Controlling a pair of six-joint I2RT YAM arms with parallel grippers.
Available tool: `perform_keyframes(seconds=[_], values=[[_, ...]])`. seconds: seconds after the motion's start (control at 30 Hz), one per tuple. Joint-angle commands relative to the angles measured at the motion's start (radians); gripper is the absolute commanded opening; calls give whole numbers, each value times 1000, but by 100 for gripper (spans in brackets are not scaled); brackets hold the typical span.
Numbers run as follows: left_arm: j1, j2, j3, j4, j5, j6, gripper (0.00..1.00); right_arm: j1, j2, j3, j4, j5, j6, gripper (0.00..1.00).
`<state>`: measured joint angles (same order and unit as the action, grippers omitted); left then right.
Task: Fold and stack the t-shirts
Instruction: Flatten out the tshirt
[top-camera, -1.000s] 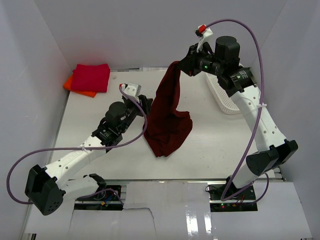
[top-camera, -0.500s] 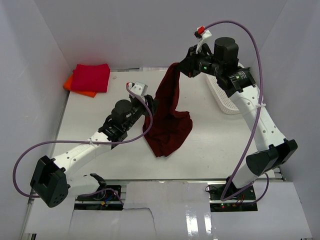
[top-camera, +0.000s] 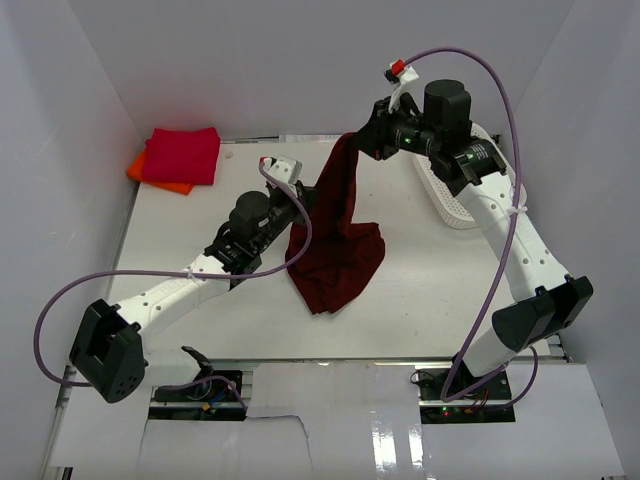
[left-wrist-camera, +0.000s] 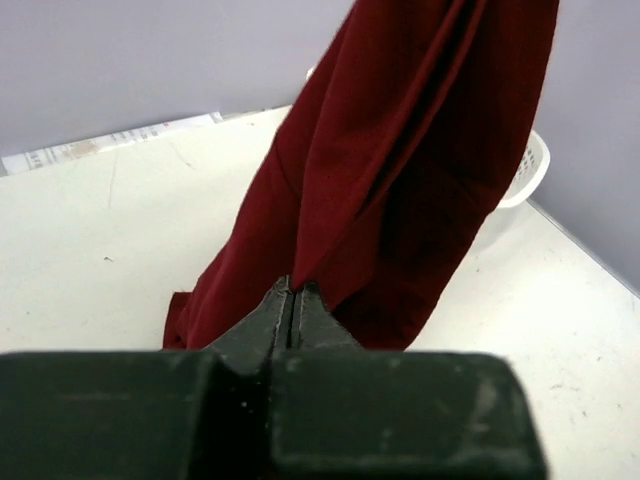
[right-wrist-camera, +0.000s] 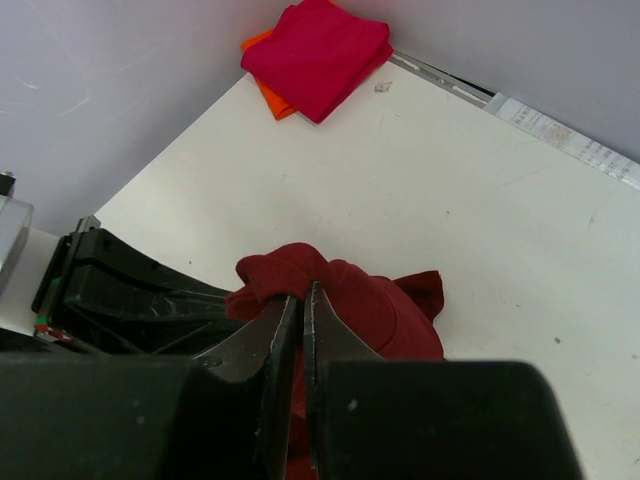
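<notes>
The dark maroon t-shirt (top-camera: 335, 240) hangs from my right gripper (top-camera: 358, 140), which is shut on its top, bunched end (right-wrist-camera: 300, 270) high above the table. The shirt's lower part rests crumpled on the tabletop. My left gripper (top-camera: 303, 200) is at the hanging cloth's left edge, jaws pressed together on a fold of it (left-wrist-camera: 296, 288). The maroon cloth (left-wrist-camera: 400, 150) fills the middle of the left wrist view. A folded crimson-red t-shirt (top-camera: 182, 155) lies on a folded orange t-shirt (top-camera: 137, 167) in the far left corner; the right wrist view shows the crimson one (right-wrist-camera: 320, 50) and the orange one (right-wrist-camera: 275, 95) as well.
A white mesh basket (top-camera: 450, 200) stands at the far right, behind the right arm, and shows as a basket rim (left-wrist-camera: 530, 165) past the cloth. Grey walls close in the table on three sides. The left arm (right-wrist-camera: 130, 295) lies just below the right gripper.
My left arm reached right and farther in to the hanging maroon shirt, and its jaws went from open to shut on the cloth's edge. The right gripper held the shirt up, nearly still.
</notes>
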<state>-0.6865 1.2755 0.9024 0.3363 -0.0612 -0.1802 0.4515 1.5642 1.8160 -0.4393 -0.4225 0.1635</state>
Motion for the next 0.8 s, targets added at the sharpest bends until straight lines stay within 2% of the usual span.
perform_keyframes(seconds=[0.0, 0.2, 0.3, 0.43, 0.57, 0.77], values=[[5, 16, 49, 10, 58, -11, 1, -5, -30, 3, 60, -15, 13, 8], [5, -7, 65, -9, 104, -21, 0, -10, -18, 28, 45, -7, 11, 8], [8, -2, 131, -121, 95, -7, 0, -11, -15, 22, 34, 1, 8, 8], [10, 50, 332, -330, 72, 14, 0, -11, -24, -26, 34, 25, 1, 8], [10, 108, 508, -486, -17, 77, 0, -11, -42, -79, 42, 33, -5, 8], [12, 212, 702, -591, -160, 232, 0, -11, -44, -84, 27, 60, -25, 8]])
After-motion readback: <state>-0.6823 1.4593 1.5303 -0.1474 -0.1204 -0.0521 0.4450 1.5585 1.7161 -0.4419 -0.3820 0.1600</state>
